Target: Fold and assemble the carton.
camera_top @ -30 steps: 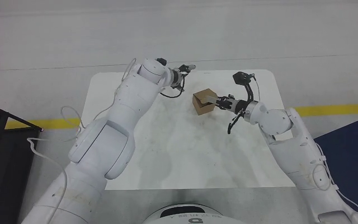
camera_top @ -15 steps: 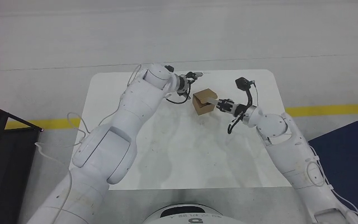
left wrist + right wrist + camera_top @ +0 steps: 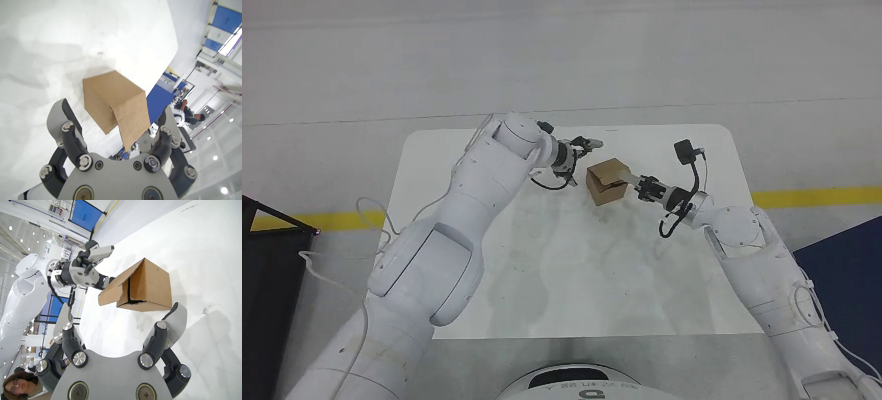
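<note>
A small brown carton [image 3: 606, 182] lies on its side on the white table [image 3: 542, 270], toward the back middle. In the right wrist view the carton [image 3: 151, 285] shows one end with flaps partly folded in and one flap sticking out sideways. My left gripper [image 3: 586, 147] is open just behind the carton's left corner, and the carton [image 3: 113, 98] lies just ahead of its spread fingers [image 3: 66, 108]. In the right wrist view one finger of the left gripper [image 3: 106, 266] sits by the loose flap. My right gripper [image 3: 638, 186] is open at the carton's right side, a little short of it.
Bare table surface spreads in front of the carton. The table's back edge [image 3: 572, 130] runs close behind the left gripper. A yellow floor line [image 3: 832, 195] passes beside the table, with a dark frame [image 3: 262, 290] at the left.
My left gripper has come forward and down from the table's back edge to the carton's corner. The right arm's wrist has shifted slightly right, its gripper staying beside the carton.
</note>
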